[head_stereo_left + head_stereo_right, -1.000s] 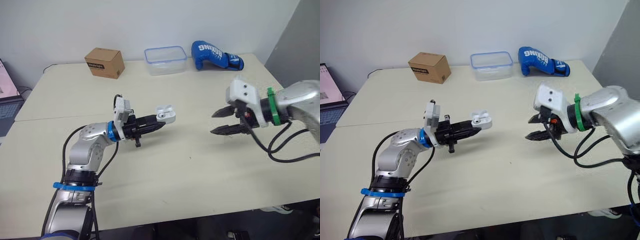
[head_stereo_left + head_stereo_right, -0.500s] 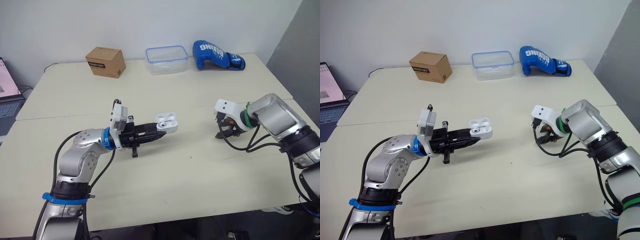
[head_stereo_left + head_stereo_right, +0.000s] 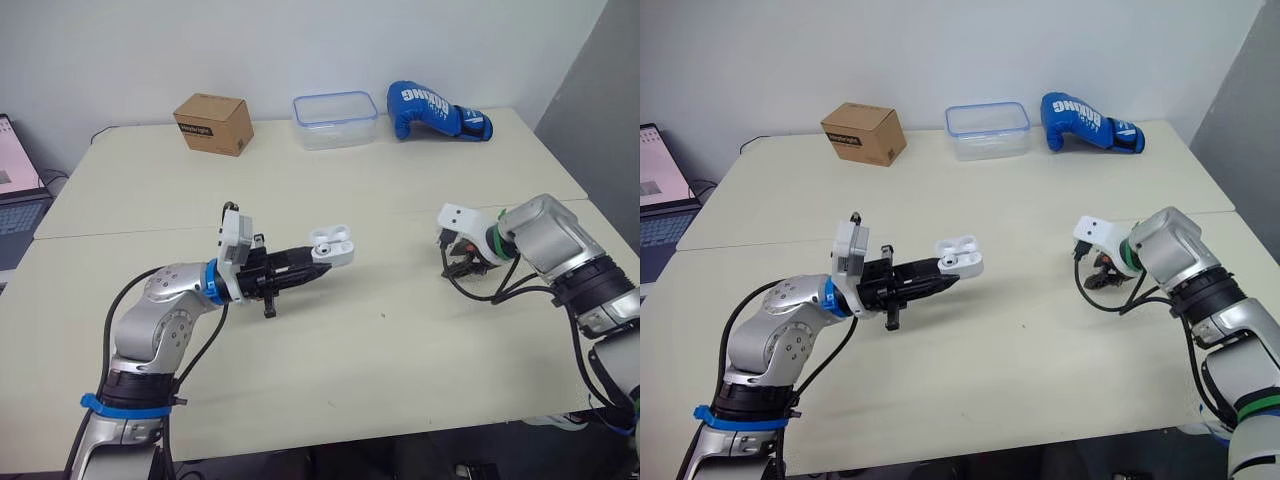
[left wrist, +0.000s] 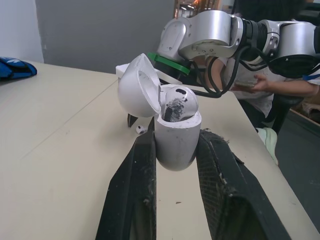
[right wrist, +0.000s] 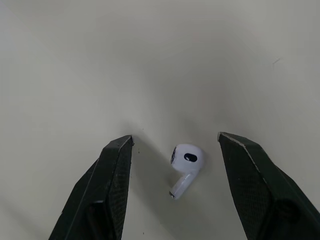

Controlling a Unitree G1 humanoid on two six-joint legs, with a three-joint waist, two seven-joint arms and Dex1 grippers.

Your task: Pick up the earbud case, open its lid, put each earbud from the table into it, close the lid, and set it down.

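Pale beige tabletop [image 3: 330, 380] stretches in front of us, with a seam running across it from side to side. Nearest to us, on our left, the left gripper [image 3: 314, 261] reaches towards the middle of the table and pinches the earbud case [image 4: 176, 141] by its lower half, one black finger on each side. The case is held upright and clear of the surface. Its lid [image 4: 138, 88] is hinged open and tipped back. In the left wrist view we see a rounded white shape with a dark patch sitting in the mouth of the case; it looks like an earbud, but we cannot be sure.

Over on our right, about as far out, the right gripper [image 5: 175, 141] points down at the table with its fingers spread wide. A loose earbud [image 5: 185, 163] lies on the surface between the two fingertips, touching neither, with its stem pointing back towards the wrist.

Along the far edge we find a small cardboard box [image 3: 211, 123], then a clear plastic container [image 3: 335, 106] with a blue rim, then a blue boxing glove [image 3: 436, 110], standing apart from one another. A laptop [image 3: 12, 182] shows at the far left, off the table.
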